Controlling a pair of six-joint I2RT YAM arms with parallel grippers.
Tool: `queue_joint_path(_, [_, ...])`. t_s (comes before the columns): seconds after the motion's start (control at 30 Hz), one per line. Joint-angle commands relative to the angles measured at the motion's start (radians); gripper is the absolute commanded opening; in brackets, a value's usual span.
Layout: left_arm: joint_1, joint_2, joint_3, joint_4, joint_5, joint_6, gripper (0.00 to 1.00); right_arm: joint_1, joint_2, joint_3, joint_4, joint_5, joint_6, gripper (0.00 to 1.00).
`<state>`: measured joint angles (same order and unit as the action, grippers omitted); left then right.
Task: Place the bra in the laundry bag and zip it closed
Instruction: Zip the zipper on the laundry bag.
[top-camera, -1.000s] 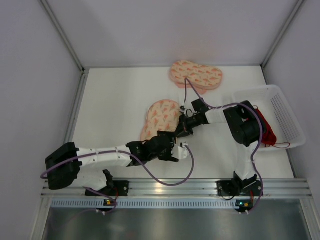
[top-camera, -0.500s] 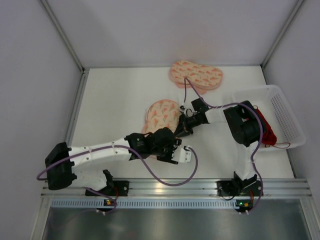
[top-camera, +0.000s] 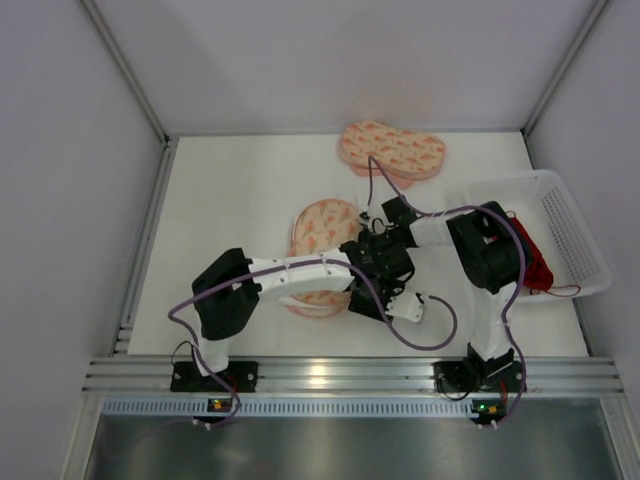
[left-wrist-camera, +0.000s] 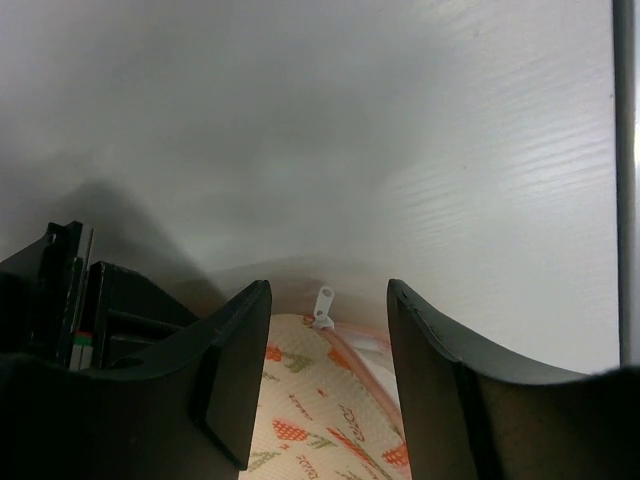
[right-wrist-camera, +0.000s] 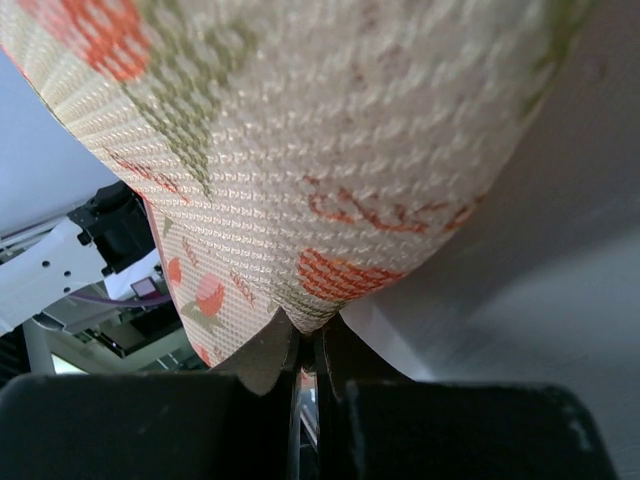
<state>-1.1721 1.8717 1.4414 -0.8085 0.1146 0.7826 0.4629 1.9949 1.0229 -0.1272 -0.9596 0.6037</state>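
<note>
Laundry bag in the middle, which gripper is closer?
Right: the right gripper is shut on the edge of the laundry bag. The left gripper hangs open over it, framing the zipper pull.

laundry bag: frame centre, left arm lying across it
second pouch: upper centre
bra: in white basket, right

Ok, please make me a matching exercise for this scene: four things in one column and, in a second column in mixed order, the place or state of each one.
Things:
1. right gripper
2. left gripper
3. bra
4. second pouch

Place or state:
A. in the white basket
B. open, jaws apart
C. at the far edge of the table
D. shut on the edge of the laundry bag

Pairs: 1-D, 2-B, 3-A, 4-C
</note>
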Motion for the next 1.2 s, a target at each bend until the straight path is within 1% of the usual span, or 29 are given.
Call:
queue_joint_path(0.0, [-0.004,0.05,0.088,-0.098,-0.047,0.015,0.56,0.02,-0.01,0.032,-0.008,0.012,-0.016,0.0])
queue_joint_path(0.23, [-0.006,0.207,0.215,-0.158,-0.102,0.012,0.57,0.026,-0.018,0.029,-0.017,0.022,-0.031,0.0])
queue_joint_path(0.27, [-0.006,0.224,0.229,-0.168,-0.139,0.015,0.57,0.026,-0.018,0.029,-0.02,0.024,-0.032,0.0])
queue_joint_path(0.33, [-0.006,0.263,0.255,-0.202,-0.154,0.021,0.57,0.026,-0.016,0.035,-0.028,0.028,-0.038,0.0])
queue_joint_path(0.8, [-0.004,0.365,0.271,-0.328,-0.254,0.044,0.57,0.037,-0.011,0.043,-0.048,0.042,-0.058,0.0])
queue_joint_path(0.97, [-0.004,0.379,0.271,-0.357,-0.26,0.043,0.57,0.037,-0.013,0.043,-0.052,0.048,-0.065,0.0])
queue_joint_path(1.03, [-0.004,0.383,0.272,-0.374,-0.259,0.04,0.56,0.037,-0.013,0.045,-0.055,0.045,-0.065,0.0])
queue_joint_path(1.13, [-0.004,0.379,0.266,-0.385,-0.247,0.038,0.49,0.037,-0.016,0.048,-0.055,0.042,-0.064,0.0])
queue_joint_path(1.17, [-0.004,0.379,0.264,-0.385,-0.244,0.037,0.42,0.039,-0.015,0.048,-0.055,0.042,-0.065,0.0])
